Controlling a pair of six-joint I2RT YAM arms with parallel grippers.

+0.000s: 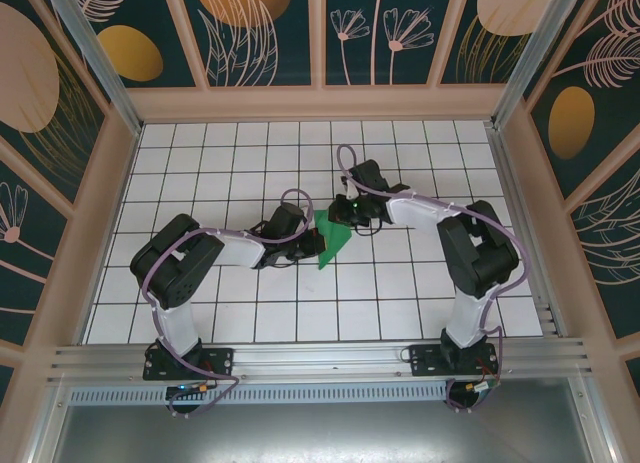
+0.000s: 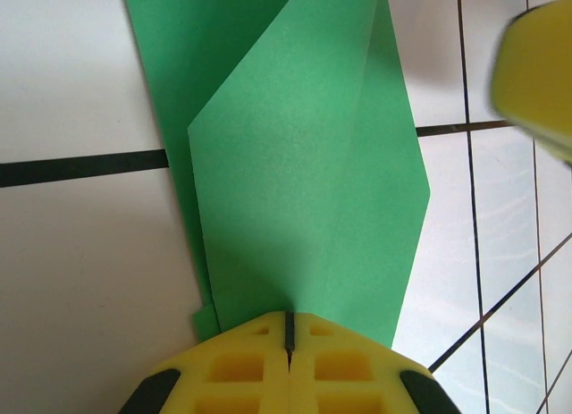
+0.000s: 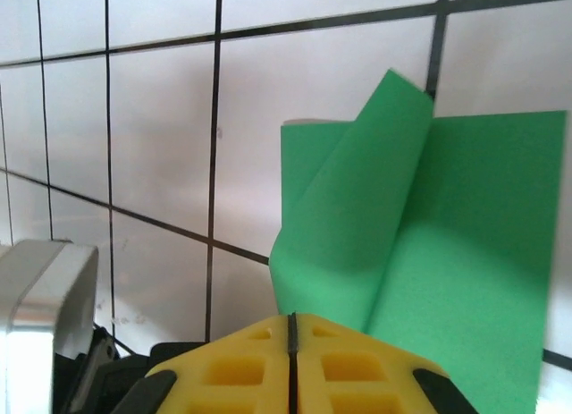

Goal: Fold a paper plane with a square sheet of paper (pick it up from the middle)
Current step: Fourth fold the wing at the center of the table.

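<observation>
Between the left pincer and the right pincer, a thin, creased, bright-green sheet of paper lies on the white gridded counter. The left pincer has its jaws pressed together, clamped on the sheet's near edge, and the folded layers stretch straight ahead of its tips. The right pincer is still closing on a flap that curls up just ahead of it; the rest lies flat to its right.
</observation>
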